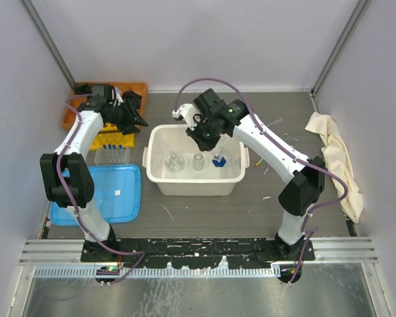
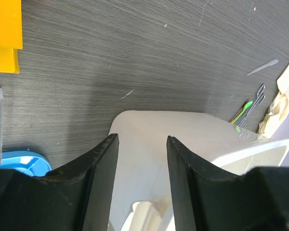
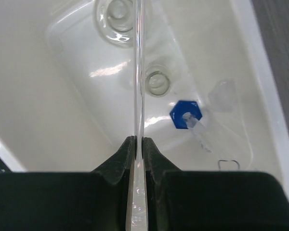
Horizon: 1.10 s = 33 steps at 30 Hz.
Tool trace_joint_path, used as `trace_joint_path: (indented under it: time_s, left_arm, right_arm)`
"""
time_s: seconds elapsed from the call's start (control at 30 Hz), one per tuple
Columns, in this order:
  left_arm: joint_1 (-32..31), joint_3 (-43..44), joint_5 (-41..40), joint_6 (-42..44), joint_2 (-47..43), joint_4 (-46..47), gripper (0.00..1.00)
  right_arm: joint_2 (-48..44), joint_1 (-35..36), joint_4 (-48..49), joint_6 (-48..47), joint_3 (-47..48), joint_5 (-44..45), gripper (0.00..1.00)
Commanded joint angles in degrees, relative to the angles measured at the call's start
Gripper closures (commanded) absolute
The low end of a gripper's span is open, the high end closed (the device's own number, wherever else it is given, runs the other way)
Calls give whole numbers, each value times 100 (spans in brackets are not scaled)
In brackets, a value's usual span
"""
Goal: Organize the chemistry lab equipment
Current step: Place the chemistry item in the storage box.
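Though unclear overhead, tool [image 3: 136, 139] pinches tube [image 3: 139, 67].

Bright, even light is coming from above, laying only soft shadows on the counter [image 1: 204, 211]. Glare is streaking the floor of the white tub [image 3: 33, 86], while the right claw [image 3: 136, 140] and left claw [image 2: 139, 139] are sitting dark and slightly blurred in the near foreground.

A white rectangular plastic tub [image 1: 195, 186] sits mid-bench. Inside it a round clear glass flask [image 1: 175, 162] stands left, a small clear glass bottle [image 1: 198, 162] in the middle and a blue-capped clear tube [image 1: 218, 160] right, with a thin clear glass tube [image 3: 138, 72] above them. A flat blue plastic tray [image 1: 112, 198] lies by the near left edge, and an orange tray [image 1: 137, 87] sits in the far left corner. Metal scissor-handled forceps [image 2: 255, 101] and a green plastic spoon [image 2: 244, 110] lie right of the tub, before a cream-white cloth [image 1: 336, 158] along the right edge.
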Motion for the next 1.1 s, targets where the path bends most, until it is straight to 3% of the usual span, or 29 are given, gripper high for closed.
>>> trace_joint_path:
  time_s: [0.0, 0.6, 1.07]
  left_arm:
    - [30, -3, 118, -7, -278, 217, 54]
    - [31, -32, 102, 35, -299, 169, 54]
    - [28, -40, -1, 136, -337, -1, 54]
  right_arm:
    - [-374, 346, -189, 9, -21, -394, 99]
    - [-358, 662, 423, -336, -1399, -272, 99]
    - [268, 662, 546, -363, -1377, -25, 99]
